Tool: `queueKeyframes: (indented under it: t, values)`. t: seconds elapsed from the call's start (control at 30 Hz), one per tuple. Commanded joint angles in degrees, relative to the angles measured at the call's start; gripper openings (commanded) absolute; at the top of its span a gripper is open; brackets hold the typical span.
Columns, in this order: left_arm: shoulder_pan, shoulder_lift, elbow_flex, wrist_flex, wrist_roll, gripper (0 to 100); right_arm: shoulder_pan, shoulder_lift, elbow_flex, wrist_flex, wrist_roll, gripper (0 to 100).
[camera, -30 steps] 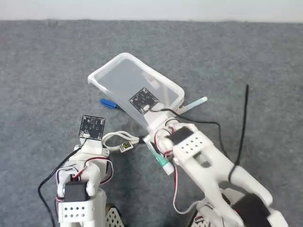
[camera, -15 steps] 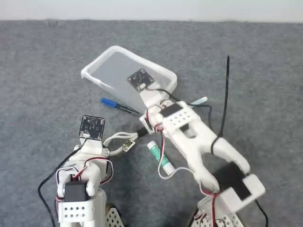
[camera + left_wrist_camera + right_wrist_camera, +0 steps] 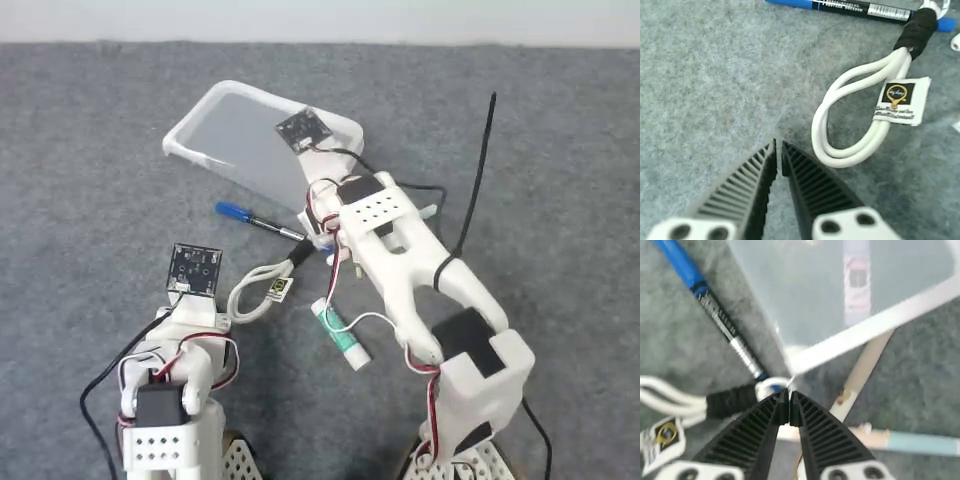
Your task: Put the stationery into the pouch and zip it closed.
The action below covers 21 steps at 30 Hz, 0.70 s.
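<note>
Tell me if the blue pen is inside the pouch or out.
Out. The blue pen lies on the grey carpet beside the clear pouch, outside its white edge.

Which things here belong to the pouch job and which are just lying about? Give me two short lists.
For the job: clear pouch, blue pen, green-and-white tube, pale pen by the pouch, right gripper with jaws shut near the pouch's edge.

Lying about: looped white cord with a tag, hardly stationery by my judgement; black wire; grey mat.
</note>
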Motion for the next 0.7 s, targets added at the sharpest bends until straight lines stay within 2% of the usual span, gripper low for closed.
queueKeyframes:
  t: [0.0,0.23,0.3,0.37,0.53,0.6,0.67]
  values:
    - [-0.09,-1.23,-0.66,-0.62,-0.18,1,-2.51,-7.43,-3.43,5.23,-0.79,1.7]
    - [-0.09,-1.23,-0.92,-0.62,-0.18,1,-3.74,-10.07,-3.43,10.42,-0.79,1.7]
    - [-0.18,-1.23,-1.01,-0.62,-0.18,1,-3.74,-10.77,-3.43,11.03,-2.81,1.7]
    - [-0.18,-1.23,-1.01,-0.62,-0.18,1,-3.74,-11.21,-3.43,10.51,-8.62,1.7]
    - [-0.79,-1.23,-1.54,-0.53,-0.18,1,-4.70,-10.95,-3.52,8.84,-29.36,1.7]
    - [-2.20,-1.23,-1.54,-0.62,-0.18,1,-5.14,-10.68,-3.43,8.40,-33.58,1.7]
    - [-2.73,-1.23,-1.54,-0.62,-0.18,1,-5.93,-10.68,-3.43,8.40,-34.29,1.7]
